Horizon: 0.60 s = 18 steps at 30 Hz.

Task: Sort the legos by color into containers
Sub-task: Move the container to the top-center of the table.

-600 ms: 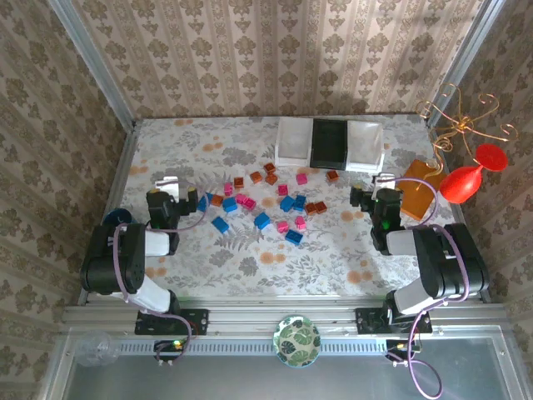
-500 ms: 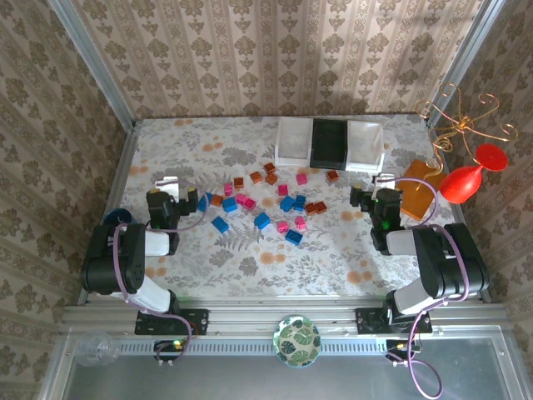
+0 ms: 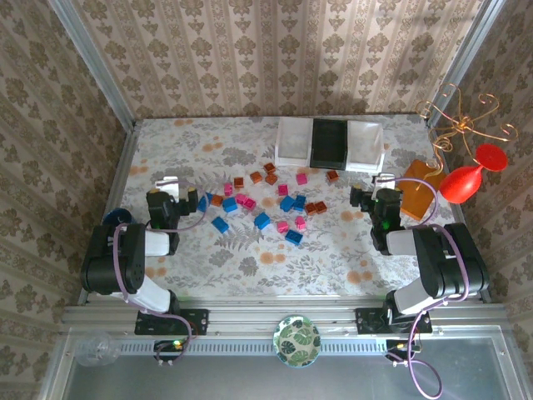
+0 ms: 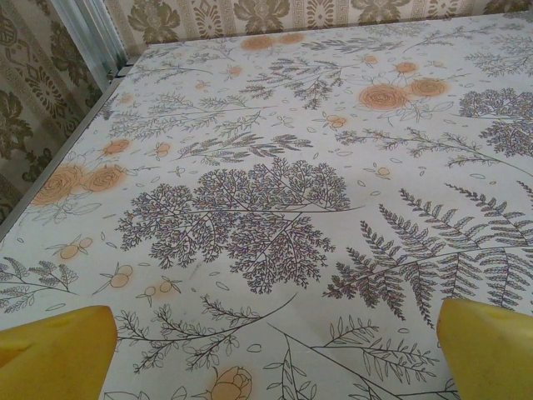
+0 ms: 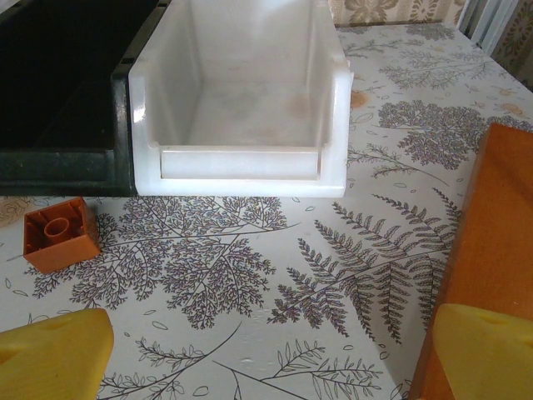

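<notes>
Both empty, wide open: left end effector [image 4: 268,357] faces bare table [image 4: 250,125], right end effector [image 5: 266,360] faces white tray [image 5: 240,163].

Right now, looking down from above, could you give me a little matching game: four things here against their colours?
Things:
1 middle tray
2 goblet
3 cup at the far left
4 patterned dish

Colours:
a green and white
b red
c black
d dark blue

Pairs: 1-c, 2-b, 3-d, 4-a
</notes>
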Tool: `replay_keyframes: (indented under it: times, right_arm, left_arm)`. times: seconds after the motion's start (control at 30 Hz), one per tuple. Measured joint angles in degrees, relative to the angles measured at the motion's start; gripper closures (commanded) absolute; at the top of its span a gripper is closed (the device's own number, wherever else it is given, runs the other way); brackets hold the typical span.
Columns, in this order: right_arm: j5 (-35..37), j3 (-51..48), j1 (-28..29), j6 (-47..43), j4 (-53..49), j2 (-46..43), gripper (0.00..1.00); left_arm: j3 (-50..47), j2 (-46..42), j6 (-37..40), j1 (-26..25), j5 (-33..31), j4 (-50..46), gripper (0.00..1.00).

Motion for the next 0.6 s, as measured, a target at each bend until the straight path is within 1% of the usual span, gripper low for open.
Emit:
replay_keyframes:
  times: [0.6]
  right_arm:
    - [0.00,0.00,0.00,0.00,0.00,0.02,0.00]
  left_arm:
    - [0.00,0.00,0.35,0.00,0.00,0.00,0.00]
